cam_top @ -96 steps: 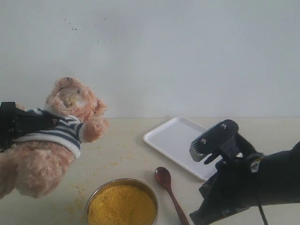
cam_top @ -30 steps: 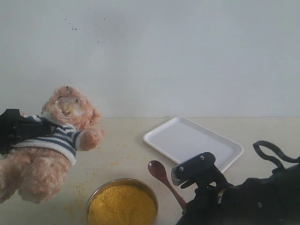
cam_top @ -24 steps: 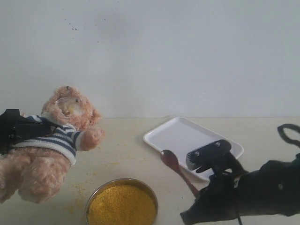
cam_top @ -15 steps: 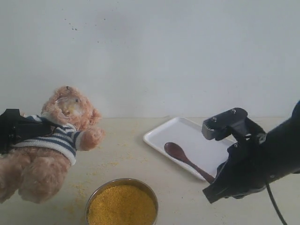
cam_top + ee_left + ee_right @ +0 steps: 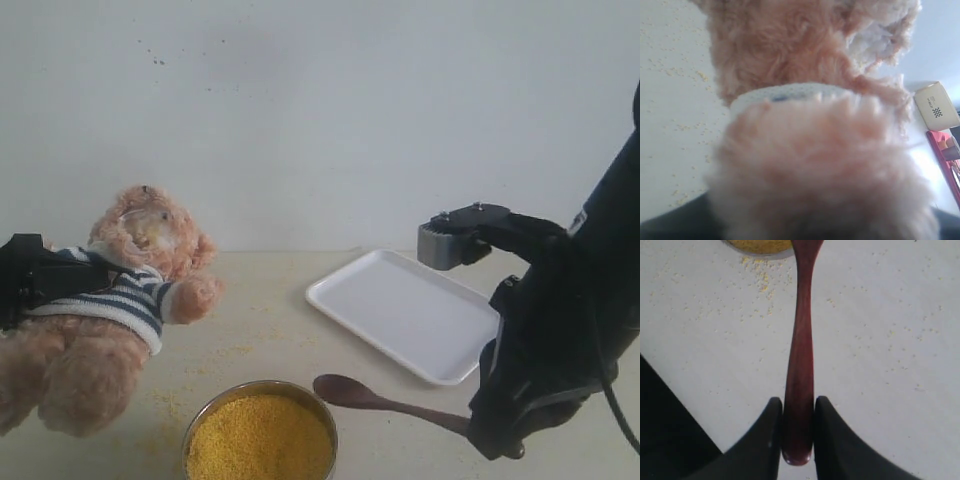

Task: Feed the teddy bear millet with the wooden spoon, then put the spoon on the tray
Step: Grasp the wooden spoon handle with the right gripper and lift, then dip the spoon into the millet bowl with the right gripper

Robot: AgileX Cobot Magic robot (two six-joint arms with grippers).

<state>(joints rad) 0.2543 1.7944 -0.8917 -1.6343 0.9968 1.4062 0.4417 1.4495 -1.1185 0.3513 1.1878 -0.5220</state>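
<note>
The teddy bear (image 5: 120, 300), in its striped shirt, hangs tilted above the table at the left. My left gripper (image 5: 70, 272) is shut around its torso, and its fur (image 5: 810, 150) fills the left wrist view and hides the fingers. My right gripper (image 5: 799, 410) is shut on the end of the wooden spoon (image 5: 800, 355). The spoon (image 5: 375, 398) lies nearly level, well above the table, with its empty oval bowl beside the rim of the metal bowl (image 5: 200, 420). That bowl is heaped with millet (image 5: 260, 438). The white tray (image 5: 405, 312) lies empty behind the spoon.
Loose yellow grains are scattered on the table (image 5: 880, 340) around the metal bowl (image 5: 757, 246) and under the bear. A pale wall stands behind the table. The right arm's dark bulk (image 5: 560, 330) rises at the right edge. A small white box (image 5: 936, 106) shows beyond the bear.
My right gripper lifted the spoon off the tray and swung it left, so its bowl now sits by the metal bowl's rim. The bear has barely moved.
</note>
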